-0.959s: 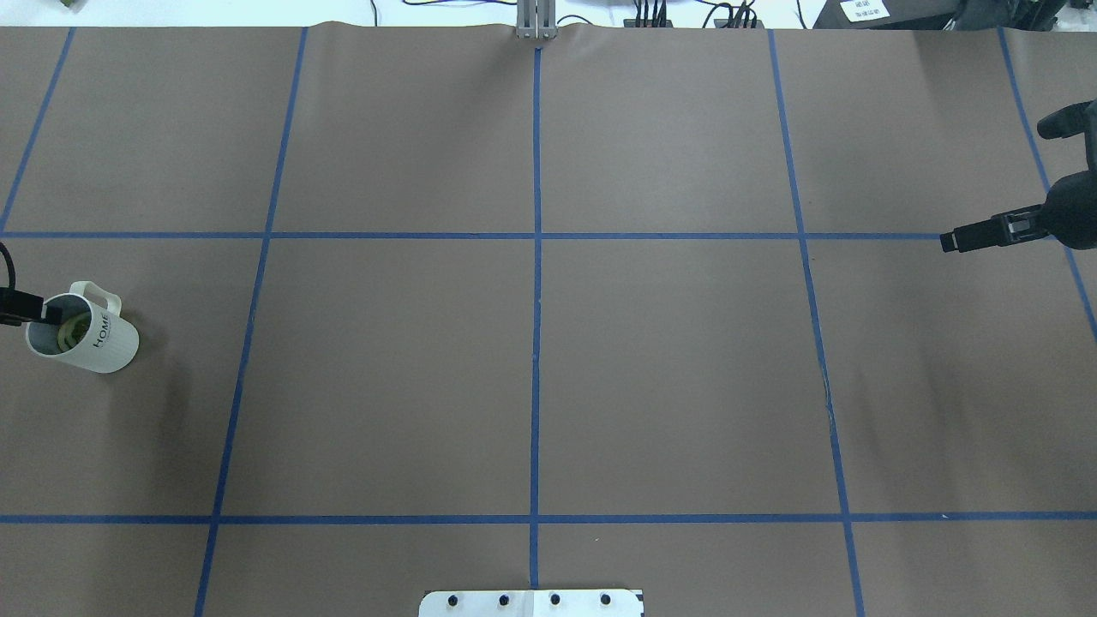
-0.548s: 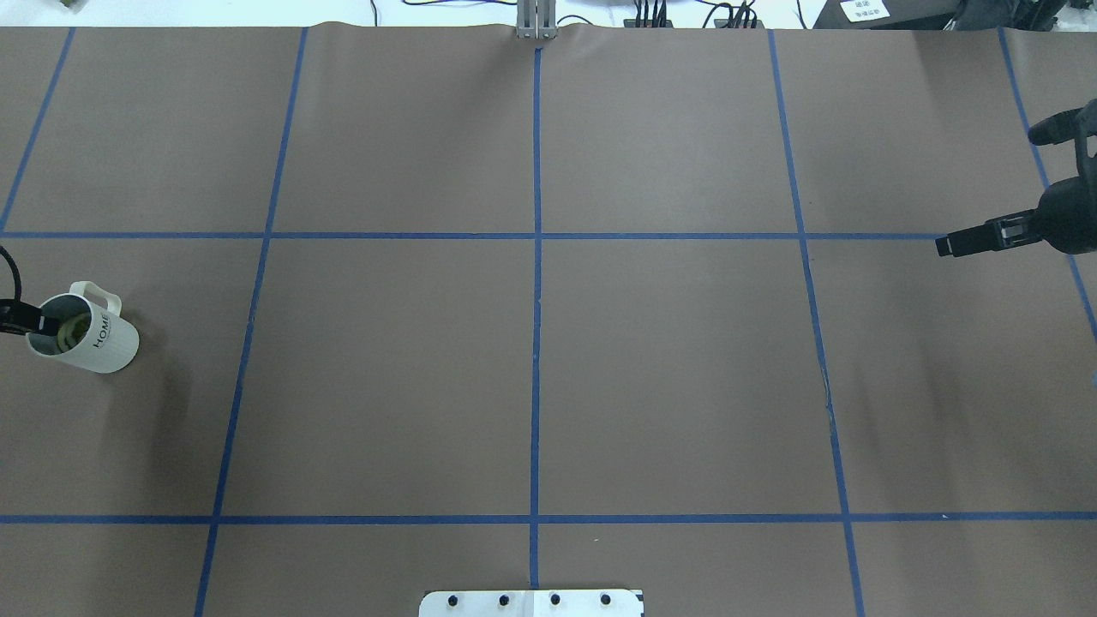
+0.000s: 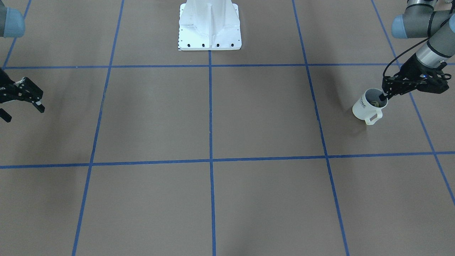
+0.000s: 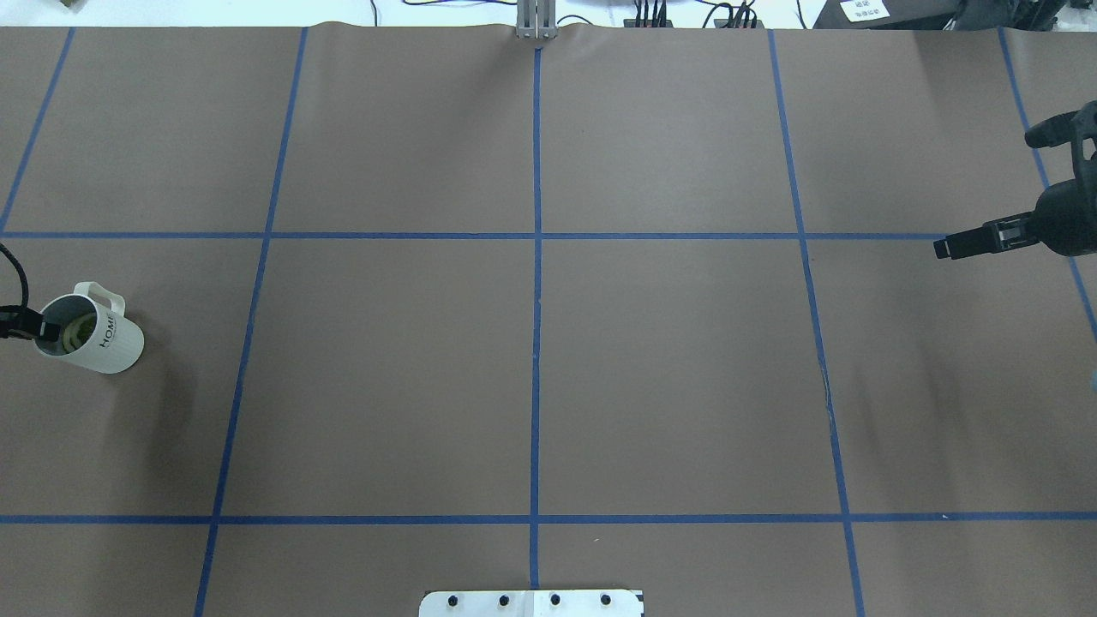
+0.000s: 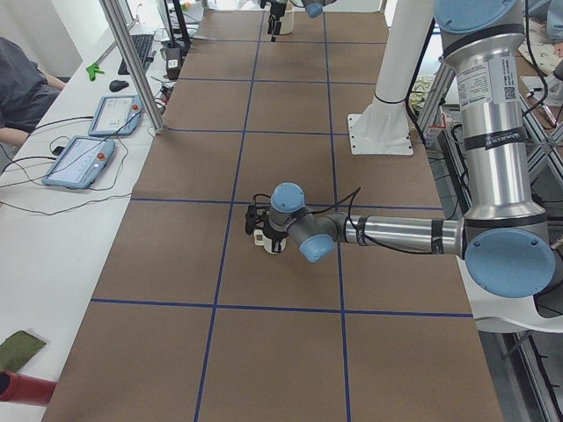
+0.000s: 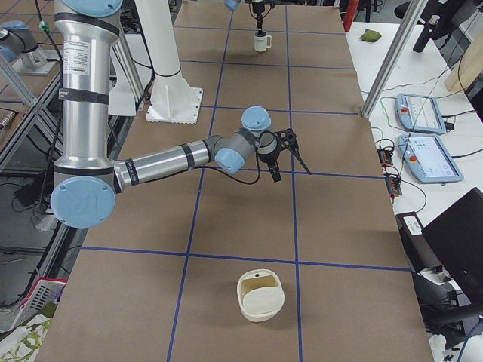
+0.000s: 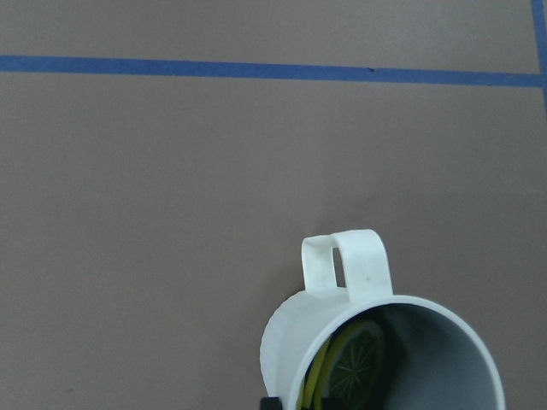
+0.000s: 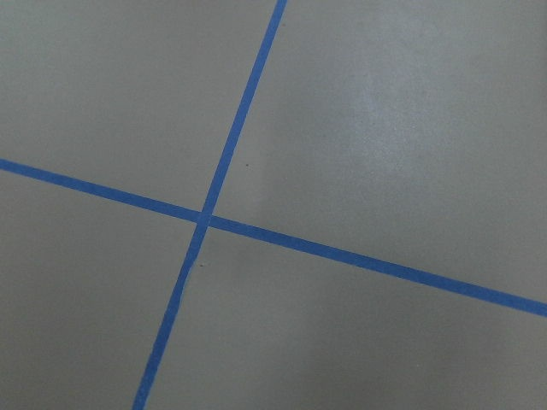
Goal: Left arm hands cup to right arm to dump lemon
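Observation:
The white "HOME" cup stands upright near the table's left edge; it also shows in the front-facing view and the left wrist view. The yellow-olive lemon lies inside it. My left gripper is shut on the cup's rim a quarter turn from the handle, one finger inside. My right gripper is open and empty above the table's far right, far from the cup.
Blue tape lines divide the brown table cover into squares. The robot's white base plate sits at the middle of its edge. A cream basket-like container stands at the right end of the table.
My left gripper closed on the cup's rim, and the cup shifted slightly right. My right gripper crept a little lower.

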